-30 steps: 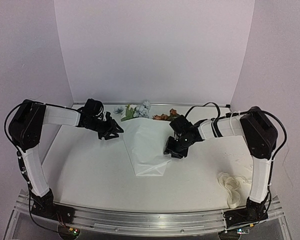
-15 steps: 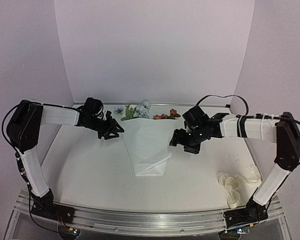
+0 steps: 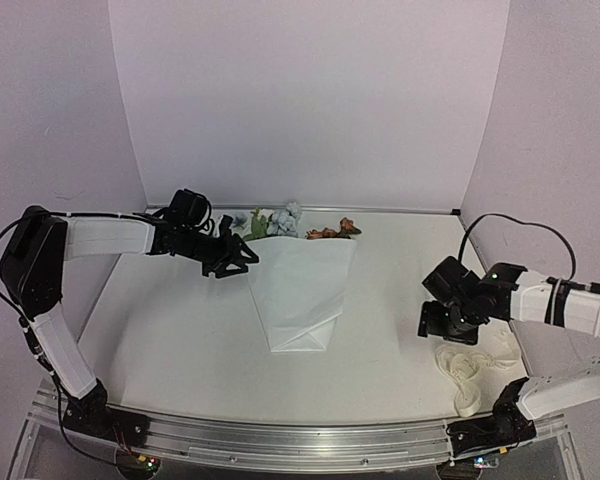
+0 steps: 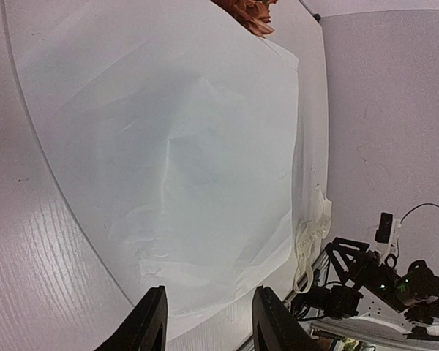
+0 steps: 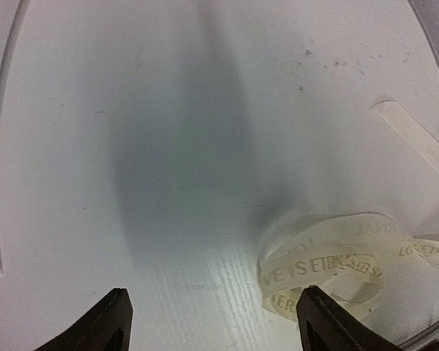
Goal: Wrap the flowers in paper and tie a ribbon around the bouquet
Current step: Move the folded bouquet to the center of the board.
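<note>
Right arm's swung off the paper (image 3: pixel 300 290) toward the ribbon (image 3: pixel 465 370) heaped near-right on the bench (image 3: pixel 180 330), right tool (image 3: pixel 432 322) spread and empty. Left tool (image 3: pixel 238 262) sits part-spread at the paper's far-left corner, pinching nothing. Flowers (image 3: pixel 280 222) look wrapped, blooms poking out; tying isn't started.

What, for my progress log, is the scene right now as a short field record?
paper: folded into a cone around the flowers
flowers: blooms poke out at the far end
ribbon: loose heap, not yet tied
left gripper: open, at the paper's far left corner
right gripper: open, empty, beside the ribbon
</note>
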You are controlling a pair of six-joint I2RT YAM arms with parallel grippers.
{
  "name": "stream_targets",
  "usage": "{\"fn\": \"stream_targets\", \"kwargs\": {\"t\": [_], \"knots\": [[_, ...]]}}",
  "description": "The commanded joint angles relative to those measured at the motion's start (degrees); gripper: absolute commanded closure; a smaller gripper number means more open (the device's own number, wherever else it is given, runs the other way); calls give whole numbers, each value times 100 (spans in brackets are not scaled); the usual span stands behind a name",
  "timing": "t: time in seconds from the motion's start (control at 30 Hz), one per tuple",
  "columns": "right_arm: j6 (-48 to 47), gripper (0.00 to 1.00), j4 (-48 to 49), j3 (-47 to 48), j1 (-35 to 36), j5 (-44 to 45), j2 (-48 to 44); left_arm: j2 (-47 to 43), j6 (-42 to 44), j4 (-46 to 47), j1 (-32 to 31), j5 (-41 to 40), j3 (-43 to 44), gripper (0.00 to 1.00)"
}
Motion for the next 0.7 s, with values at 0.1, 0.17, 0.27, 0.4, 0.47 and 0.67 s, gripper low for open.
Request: {"fn": "stream_targets", "kwargs": {"t": [0.1, 0.17, 0.27, 0.4, 0.47, 0.67], "knots": [[1026, 32, -652, -1270, 1, 1106, -1134, -573, 131, -37, -70, 87, -176, 57], [1142, 39, -591, -1491, -30, 1151, -1311, -633, 157, -67, -70, 100, -190, 57], [895, 44, -260, -1578, -86, 867, -1333, -678, 206, -130, -70, 105, -185, 57], [727, 47, 26, -1535, -106, 559, -1152, -679, 219, -148, -70, 110, -196, 58], [711, 48, 174, -1557, -107, 415, -1077, -688, 219, -143, -70, 110, -213, 58], [809, 52, 398, -1662, -134, 220, -842, -710, 232, -172, -73, 118, -243, 58]]}}
